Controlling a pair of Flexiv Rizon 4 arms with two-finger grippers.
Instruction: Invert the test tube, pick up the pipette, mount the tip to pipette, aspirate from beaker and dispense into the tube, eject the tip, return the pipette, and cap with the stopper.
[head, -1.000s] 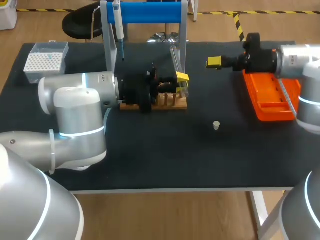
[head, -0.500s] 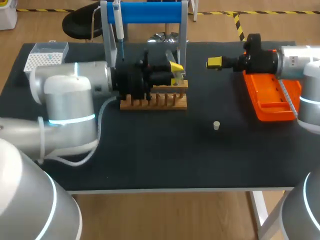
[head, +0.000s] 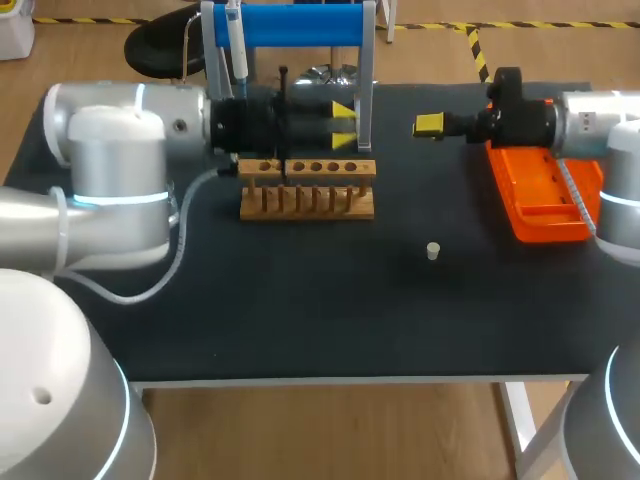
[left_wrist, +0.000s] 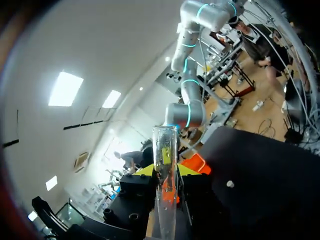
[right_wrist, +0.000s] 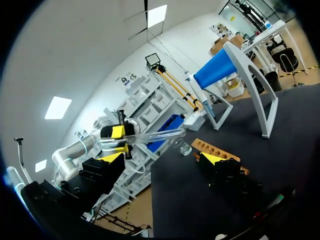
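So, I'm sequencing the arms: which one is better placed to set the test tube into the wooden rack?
Left. The left gripper is shut on the test tube, close by the wooden rack. The right gripper is open and empty, off by the orange tray.

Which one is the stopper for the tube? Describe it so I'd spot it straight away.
Start at the black table and find the wooden rack and the orange tray. On the bare surface between them, nearer the front edge, stands the stopper: a tiny pale plug, alone, touching nothing.
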